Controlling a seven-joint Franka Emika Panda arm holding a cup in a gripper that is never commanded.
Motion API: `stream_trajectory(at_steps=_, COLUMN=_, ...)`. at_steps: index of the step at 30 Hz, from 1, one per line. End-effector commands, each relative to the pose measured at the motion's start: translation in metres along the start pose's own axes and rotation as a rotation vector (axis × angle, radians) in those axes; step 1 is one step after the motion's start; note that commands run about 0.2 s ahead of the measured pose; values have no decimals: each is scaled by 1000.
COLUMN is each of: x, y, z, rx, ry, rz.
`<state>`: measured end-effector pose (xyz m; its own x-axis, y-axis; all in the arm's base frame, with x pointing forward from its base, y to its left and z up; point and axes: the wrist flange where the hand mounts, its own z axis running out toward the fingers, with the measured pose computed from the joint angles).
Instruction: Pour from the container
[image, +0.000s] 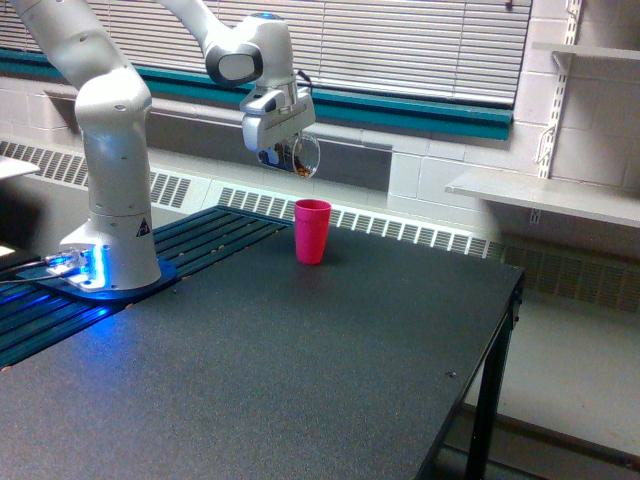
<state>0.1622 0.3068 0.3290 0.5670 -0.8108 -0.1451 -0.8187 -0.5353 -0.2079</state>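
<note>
Gripper up high on my screen, fingers pinched on the clear cup, which lies tipped well over on its side, its round mouth facing the exterior view's right. I can make out a few brown bits low in the cup near its rim; how many, I can't tell at this size. The fingers themselves are mostly lost behind the cup and the white hand block, so I read the grip from the cup hanging there rather than from the pads.

Wrist is bent downward from the forearm, which slopes up and off the top edge of the picture. The arm's white column stands at the exterior view's left on a base glowing blue, and its upper links are cut off by the frame.

Below the cup and slightly to the exterior view's right, the pink cup stands upright on the dark table, well apart from the clear one. I can't see inside it from this angle.

Behind are blinds and a grey shelf, the shelf running out of frame on the right.
</note>
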Motion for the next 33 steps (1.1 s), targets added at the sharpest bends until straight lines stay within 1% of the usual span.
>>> stream_trajectory(at_steps=1, x=8, y=-1, z=4, rx=-4, ry=-4, rz=0)
stream_trajectory(at_steps=7, x=13, y=2, z=9, rx=-13, ry=-15, rz=17)
stream_trajectory(at_steps=10, x=8, y=4, z=13, rx=-15, ry=-22, rz=15)
stream_trajectory(at_steps=17, x=6, y=3, z=20, rx=-17, ry=-39, rz=17)
stream_trajectory(at_steps=33, x=11, y=0, z=25, rx=-24, ry=-39, rz=20)
